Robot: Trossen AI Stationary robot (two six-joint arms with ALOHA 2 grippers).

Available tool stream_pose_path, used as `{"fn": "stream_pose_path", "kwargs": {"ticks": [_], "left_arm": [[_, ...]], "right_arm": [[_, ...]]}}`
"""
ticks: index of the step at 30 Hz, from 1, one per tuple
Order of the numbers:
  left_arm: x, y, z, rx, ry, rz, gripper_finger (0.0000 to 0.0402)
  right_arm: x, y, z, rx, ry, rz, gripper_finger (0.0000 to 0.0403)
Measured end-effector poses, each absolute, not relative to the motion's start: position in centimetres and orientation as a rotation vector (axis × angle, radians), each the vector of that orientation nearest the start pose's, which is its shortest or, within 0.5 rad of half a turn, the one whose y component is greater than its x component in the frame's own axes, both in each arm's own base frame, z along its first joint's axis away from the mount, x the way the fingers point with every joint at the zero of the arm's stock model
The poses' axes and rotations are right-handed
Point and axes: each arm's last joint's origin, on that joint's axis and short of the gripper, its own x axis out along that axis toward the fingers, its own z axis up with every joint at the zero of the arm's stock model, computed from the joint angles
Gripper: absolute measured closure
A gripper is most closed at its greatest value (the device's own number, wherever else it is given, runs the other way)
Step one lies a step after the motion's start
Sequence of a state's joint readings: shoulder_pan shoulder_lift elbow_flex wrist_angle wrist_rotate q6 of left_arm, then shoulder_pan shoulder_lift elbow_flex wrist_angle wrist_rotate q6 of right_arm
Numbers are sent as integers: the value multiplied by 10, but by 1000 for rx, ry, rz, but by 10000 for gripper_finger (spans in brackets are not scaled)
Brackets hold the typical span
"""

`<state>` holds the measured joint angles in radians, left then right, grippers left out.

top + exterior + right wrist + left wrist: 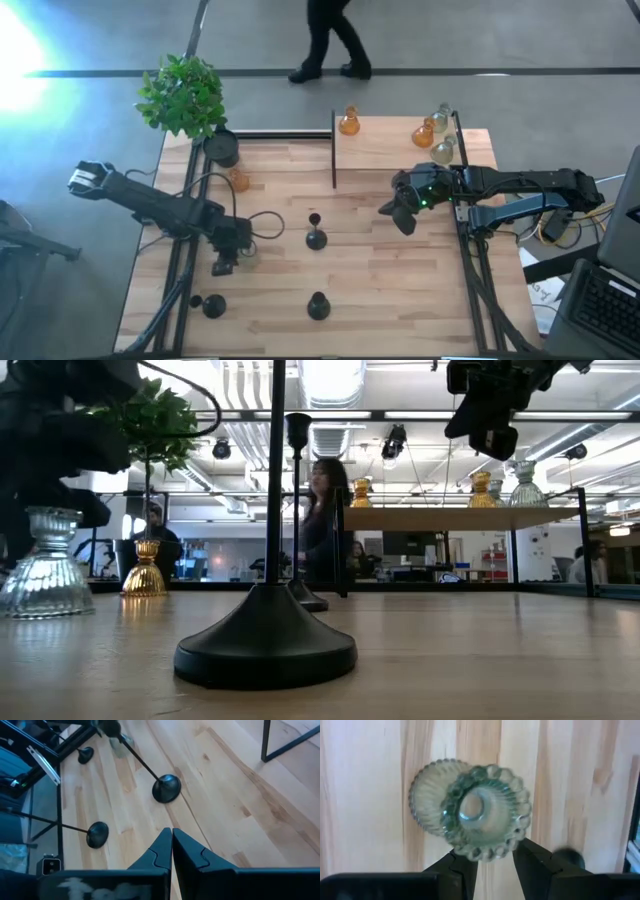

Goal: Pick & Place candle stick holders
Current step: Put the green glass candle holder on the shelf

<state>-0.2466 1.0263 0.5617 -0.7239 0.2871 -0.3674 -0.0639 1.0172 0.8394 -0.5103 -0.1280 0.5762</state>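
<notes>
My left gripper (228, 262) is at the table's left side, part open around a clear ribbed glass candle stick holder (487, 815) that stands near the tabletop (45, 565). An amber holder (238, 180) stands on its base farther back. Black holders with round bases and thin stems stand at the middle (316, 238), the near middle (318, 305) and the near left (212, 305). Amber (348, 122) and clear (443, 150) holders stand on the raised shelf. My right gripper (403, 218) hovers shut in front of that shelf, holding nothing. My left gripper has the clear holder between its two fingers (535, 865), one on each side, just under the beaded top rim (485, 854). The rim hides the fingertips. The fingers slant steeply down from the table's left. The base (45, 600) is at the tabletop; whether it rests there I cannot tell.
A green plant (182, 95) in a black pot (222, 148) stands at the far left corner. The raised wooden shelf (390, 150) on a black frame fills the far right. Open wood lies between the black holders. A person (325, 40) walks beyond the far edge.
</notes>
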Motion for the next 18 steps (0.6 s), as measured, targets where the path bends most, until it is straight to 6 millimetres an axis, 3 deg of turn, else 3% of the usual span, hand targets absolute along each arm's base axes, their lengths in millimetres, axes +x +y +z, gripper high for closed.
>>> {"fn": "stream_pose_path", "kwargs": {"ticks": [18], "left_arm": [[182,-44,186,-194,1035,-14,280]], "right_arm": [[209,-10,285,618,657,-129,394]]}}
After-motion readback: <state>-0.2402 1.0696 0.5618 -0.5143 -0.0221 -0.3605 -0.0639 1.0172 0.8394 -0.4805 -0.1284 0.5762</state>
